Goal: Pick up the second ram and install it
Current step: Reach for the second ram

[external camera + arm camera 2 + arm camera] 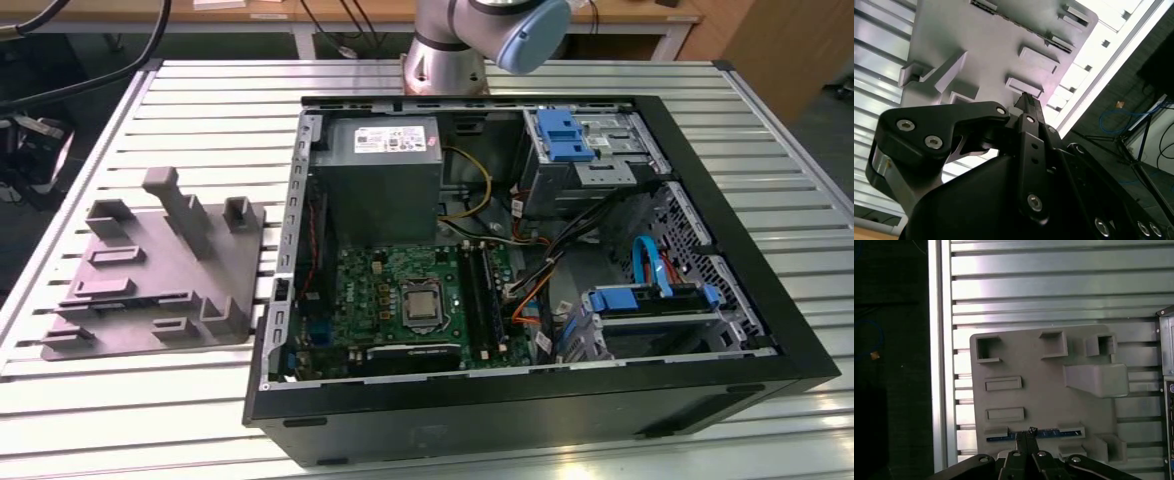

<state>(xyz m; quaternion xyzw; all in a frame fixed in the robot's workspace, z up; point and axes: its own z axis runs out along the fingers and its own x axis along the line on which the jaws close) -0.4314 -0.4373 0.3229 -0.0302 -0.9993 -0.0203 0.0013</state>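
Alu slat table (200,110), wood bench (320,12) beyond | second ram (1059,432) in grey tray (1044,400) | pincer (1026,433) tips together, empty

Second ram (1059,432) lies in holder tray (147,325), exterior view's left of computer case (534,410).

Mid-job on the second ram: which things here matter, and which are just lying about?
Job:
second ram, in the grey holder tray
gripper, shut, over that tray
motherboard slots

Lying about:
power-supply box
blue drive cages
cables
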